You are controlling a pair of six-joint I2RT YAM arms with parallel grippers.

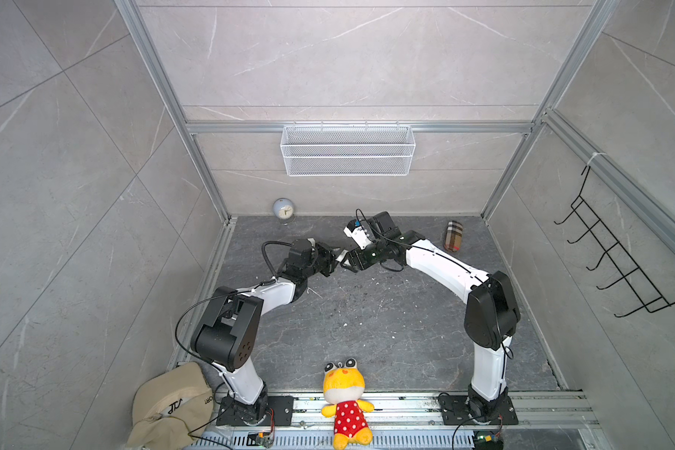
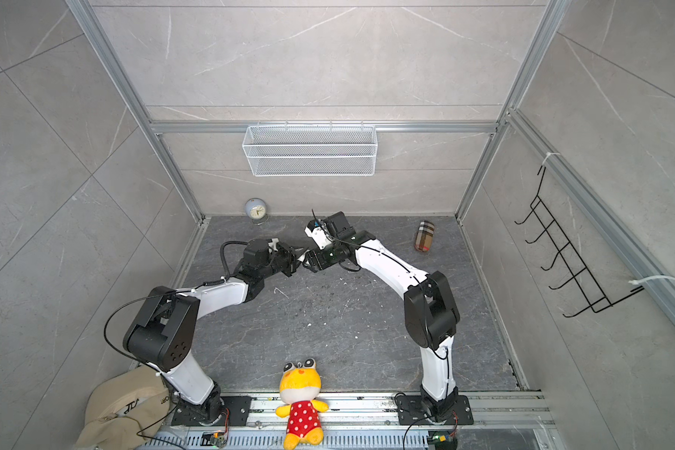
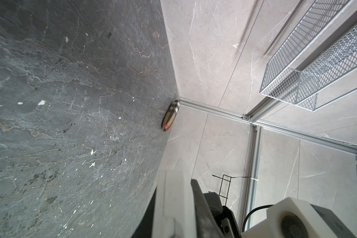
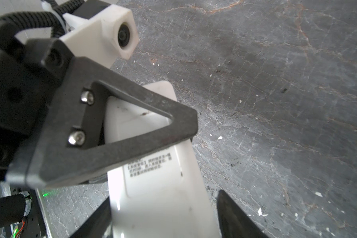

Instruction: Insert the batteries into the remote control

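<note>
- The remote control (image 4: 159, 195) is found over the far middle of the table (image 1: 367, 319), between the two arms. In a top view only a white sliver of the remote control (image 1: 340, 255) is seen between the gripper bodies.
- Its white back is turned to the right wrist camera. A block of small dark print (too blurred to be read) and the outline of a rectangular panel are noted on it.
- The left gripper (image 1: 331, 260) is clamped on the remote control. One dark triangular finger (image 4: 132, 127) is laid flat across the white back, and the opposite finger is hidden behind the body.
- The right gripper (image 1: 347, 267) is positioned opposite the left one, reaching in from the right. Its jaws are spread to either side of the remote control's other end. One finger is seen against one long edge, while a thin strip of table shows between the other finger and the opposite edge, so no pinch is recorded.
- The table is a dark grey, stone-patterned surface marked with small white flecks.
- Along the far edge, a small round clock (image 1: 283, 210) is stood to the left and a plaid pouch (image 1: 453, 235) is laid to the right, both well apart from the grippers.
- A white wire basket (image 1: 347, 150) is hung on the far wall, and a black hook rack (image 1: 616, 257) is fixed on the right wall.
- At the near edge, a yellow plush toy (image 1: 345, 401) in a red dotted outfit is placed between the arm bases. A beige cap (image 1: 168, 401) is left by the left arm's base.
</note>
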